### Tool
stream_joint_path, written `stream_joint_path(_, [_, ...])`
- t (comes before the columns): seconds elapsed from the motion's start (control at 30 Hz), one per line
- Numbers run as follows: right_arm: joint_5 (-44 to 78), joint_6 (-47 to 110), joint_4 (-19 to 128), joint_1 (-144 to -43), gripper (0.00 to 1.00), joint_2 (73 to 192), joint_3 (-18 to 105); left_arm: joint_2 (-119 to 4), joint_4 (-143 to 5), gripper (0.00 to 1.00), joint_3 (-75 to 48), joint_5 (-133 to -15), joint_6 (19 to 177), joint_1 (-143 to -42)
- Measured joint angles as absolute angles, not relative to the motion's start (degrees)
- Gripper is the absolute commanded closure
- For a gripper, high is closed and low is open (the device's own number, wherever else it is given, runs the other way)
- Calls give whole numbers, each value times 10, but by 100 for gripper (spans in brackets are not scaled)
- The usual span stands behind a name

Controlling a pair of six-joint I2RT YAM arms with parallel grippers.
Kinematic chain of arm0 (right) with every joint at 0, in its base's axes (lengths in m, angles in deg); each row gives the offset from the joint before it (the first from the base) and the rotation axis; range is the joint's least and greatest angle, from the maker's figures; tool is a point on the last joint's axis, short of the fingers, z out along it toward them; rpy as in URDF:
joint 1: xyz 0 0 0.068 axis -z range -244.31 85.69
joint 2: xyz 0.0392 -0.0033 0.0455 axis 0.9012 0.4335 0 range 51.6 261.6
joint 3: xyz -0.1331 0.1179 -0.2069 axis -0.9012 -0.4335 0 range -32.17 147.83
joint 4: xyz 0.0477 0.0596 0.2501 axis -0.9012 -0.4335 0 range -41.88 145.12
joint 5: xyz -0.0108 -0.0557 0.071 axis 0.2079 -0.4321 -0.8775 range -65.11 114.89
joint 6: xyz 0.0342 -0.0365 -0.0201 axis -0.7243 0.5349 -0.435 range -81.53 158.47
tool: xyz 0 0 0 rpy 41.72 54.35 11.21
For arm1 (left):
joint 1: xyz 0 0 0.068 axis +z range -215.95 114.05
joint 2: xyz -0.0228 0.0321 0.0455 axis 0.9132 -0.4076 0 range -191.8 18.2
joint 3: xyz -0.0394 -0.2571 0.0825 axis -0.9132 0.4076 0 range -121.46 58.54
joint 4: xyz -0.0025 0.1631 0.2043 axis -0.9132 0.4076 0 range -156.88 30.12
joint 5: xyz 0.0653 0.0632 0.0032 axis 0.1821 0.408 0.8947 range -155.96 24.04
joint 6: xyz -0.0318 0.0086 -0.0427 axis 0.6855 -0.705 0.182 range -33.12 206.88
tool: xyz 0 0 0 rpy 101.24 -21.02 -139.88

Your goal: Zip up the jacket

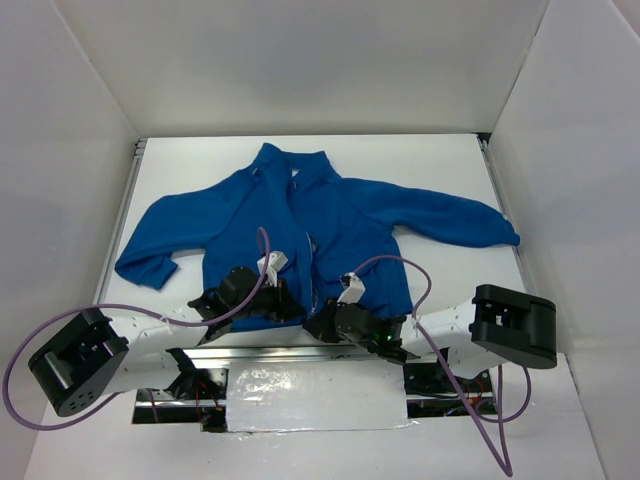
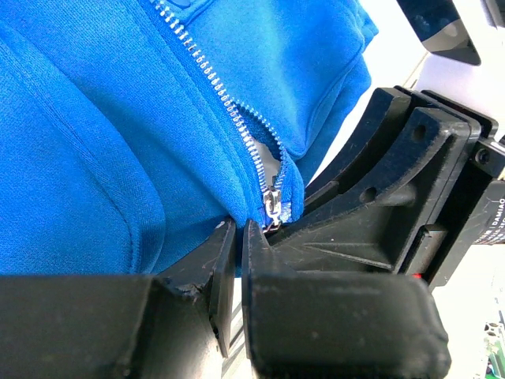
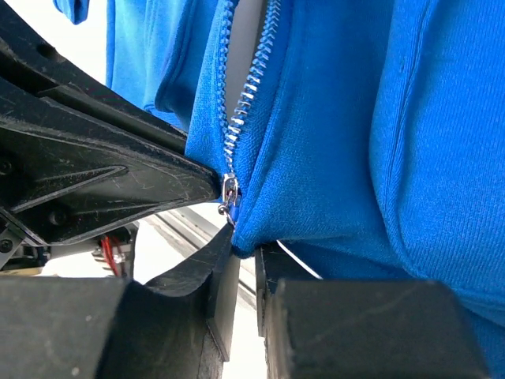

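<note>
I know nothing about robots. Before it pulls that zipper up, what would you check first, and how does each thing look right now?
1. Jacket lying flat, front up, hem toward the arms: ok.
2. Slider at the bottom of the zipper, both rows of teeth meeting in it: ok.
3. Left end effector pinching the hem just below the slider: ok.
4. Right end effector closed on the hem beside the slider: looks ok; how firm, cannot tell.
5. Pull tab gripped for the upward pull: not ok; neither end effector appears to hold it.
6. Sleeves spread out to the sides, off the zipper: ok.
</note>
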State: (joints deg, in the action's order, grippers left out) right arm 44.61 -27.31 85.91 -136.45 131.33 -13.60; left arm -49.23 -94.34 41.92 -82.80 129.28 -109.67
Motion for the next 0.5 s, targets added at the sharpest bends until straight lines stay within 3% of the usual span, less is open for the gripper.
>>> stream_joint_path(0.2, [443,-297,848,-1365,84,1313,-133,-492,-943,100,419,-828,1293,-1097])
stream_joint_path(0.3, [444,-308,840,-1366,93,1313,-130,-492,-943,100,419,-828,1293,-1098])
stream_joint_path(0.5, [446,-333,818,-1370,99,1309,-121,-492,-943,100,419,-828,1293,-1098])
